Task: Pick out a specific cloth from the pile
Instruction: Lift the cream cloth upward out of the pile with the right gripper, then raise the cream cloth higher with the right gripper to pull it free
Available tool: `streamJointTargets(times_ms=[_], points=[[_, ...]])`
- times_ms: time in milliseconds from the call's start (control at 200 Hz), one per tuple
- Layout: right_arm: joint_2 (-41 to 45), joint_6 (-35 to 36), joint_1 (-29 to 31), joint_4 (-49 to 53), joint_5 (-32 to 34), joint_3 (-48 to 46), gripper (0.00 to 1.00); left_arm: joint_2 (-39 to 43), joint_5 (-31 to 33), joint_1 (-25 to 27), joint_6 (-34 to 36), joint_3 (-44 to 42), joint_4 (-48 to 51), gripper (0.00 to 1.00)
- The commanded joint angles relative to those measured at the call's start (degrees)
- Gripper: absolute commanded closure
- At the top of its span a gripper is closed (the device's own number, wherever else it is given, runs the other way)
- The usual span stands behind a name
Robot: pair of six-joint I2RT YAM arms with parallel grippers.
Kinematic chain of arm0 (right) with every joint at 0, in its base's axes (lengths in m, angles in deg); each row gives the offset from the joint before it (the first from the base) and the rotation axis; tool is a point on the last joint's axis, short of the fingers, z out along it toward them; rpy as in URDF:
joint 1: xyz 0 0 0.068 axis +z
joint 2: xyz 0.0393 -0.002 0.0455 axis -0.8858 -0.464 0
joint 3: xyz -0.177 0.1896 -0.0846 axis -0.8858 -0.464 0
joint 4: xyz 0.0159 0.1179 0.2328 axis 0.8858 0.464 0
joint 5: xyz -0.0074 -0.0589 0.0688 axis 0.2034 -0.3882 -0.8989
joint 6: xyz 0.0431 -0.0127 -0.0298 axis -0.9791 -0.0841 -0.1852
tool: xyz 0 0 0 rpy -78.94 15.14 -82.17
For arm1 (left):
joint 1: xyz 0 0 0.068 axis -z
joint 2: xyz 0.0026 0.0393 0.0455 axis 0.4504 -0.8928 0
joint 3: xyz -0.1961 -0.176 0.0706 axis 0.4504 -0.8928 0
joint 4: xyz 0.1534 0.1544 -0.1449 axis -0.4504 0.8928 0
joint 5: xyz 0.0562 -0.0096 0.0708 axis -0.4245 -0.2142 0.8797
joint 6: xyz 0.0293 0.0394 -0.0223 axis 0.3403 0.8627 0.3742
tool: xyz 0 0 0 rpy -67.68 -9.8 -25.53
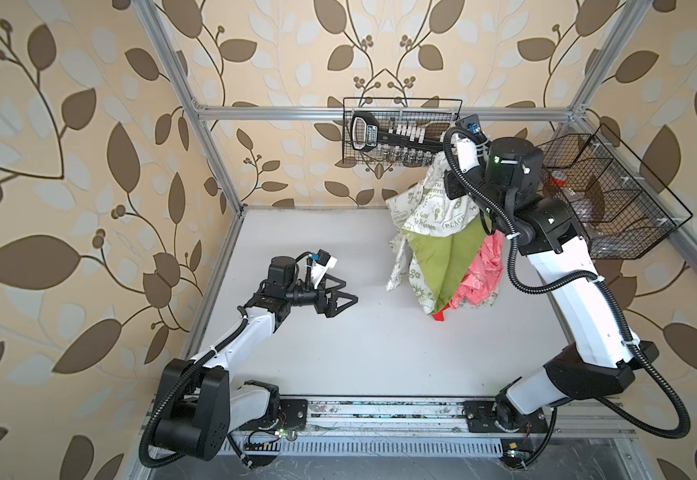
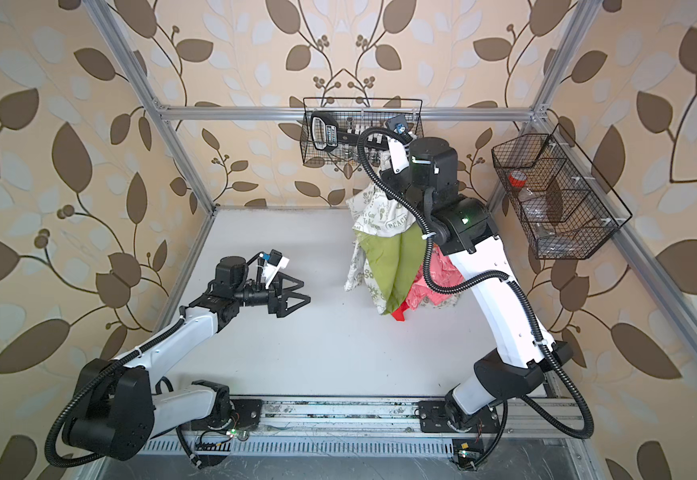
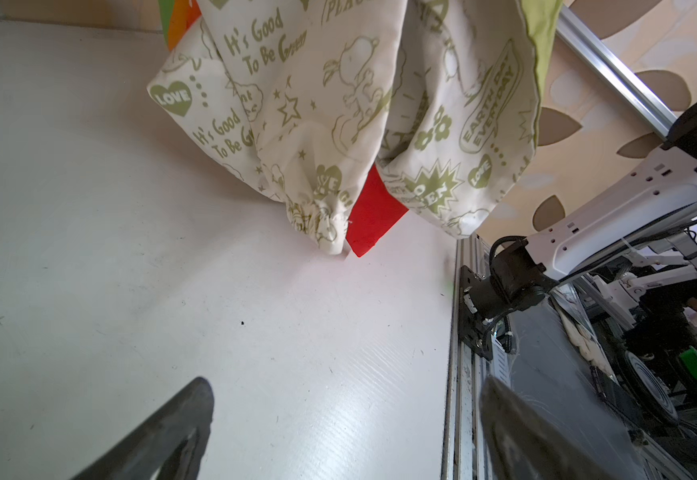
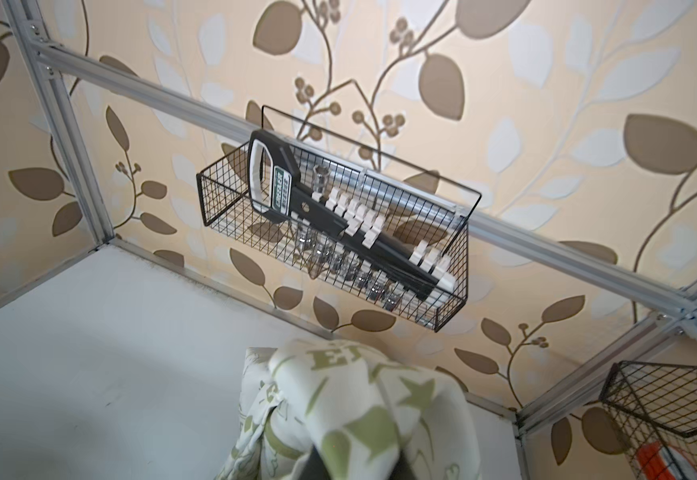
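Now, up at 1 o'clock over the white tabletop [image 1: 330, 357], the right gripper [image 4: 355, 415] sits high near the wire basket [image 1: 400, 133] on the back wall. Its jaws are pinched together on a bunched top of the cloth [image 1: 429, 224] (the fabric swallows the fingertips in the right wrist view). White print with olive stars, "Peace" and "It's Good To Be Green" drapes straight down from that grip, with the lime-green lining facing up in both top views.

Behind the drape shows the rest of the pile [image 1: 477, 286]: the pink cloth [image 1: 488, 262] at its 3 o'clock side, the red cloth [image 1: 439, 317] poking a corner out at its 6 o'clock. Whether those two are lifted too, I cannot tell.

Over toward 9 o'clock of centre, the left gripper [image 1: 351, 291] hovers low with its jaws spread wide, holding nothing and pointed at the drape.
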Motion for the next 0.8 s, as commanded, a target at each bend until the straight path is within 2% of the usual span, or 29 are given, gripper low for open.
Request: streamJointTargets(times_ms=[0, 185, 610, 795], points=[[0.1, 2.5, 0.4, -10.8, 1.3, 4.5, 1.00, 1.5, -0.4, 0.4, 0.6, 0.1, -1.7, 0.01], [-0.3, 3.3, 0.4, -12.2, 1.7, 6.3, 1.00, 1.4, -0.4, 0.4, 0.5, 0.0, -1.7, 0.01], [1.7, 6.5, 0.4, -17.3, 7.7, 7.6, 1.00, 1.2, -0.7, 0.4, 0.2, 0.2, -1.9, 0.01], [2.0, 6.0, 0.4, -17.7, 5.8, 8.4, 1.00, 1.0, -1.1, 0.4, -0.2, 0.3, -2.4, 0.01]])
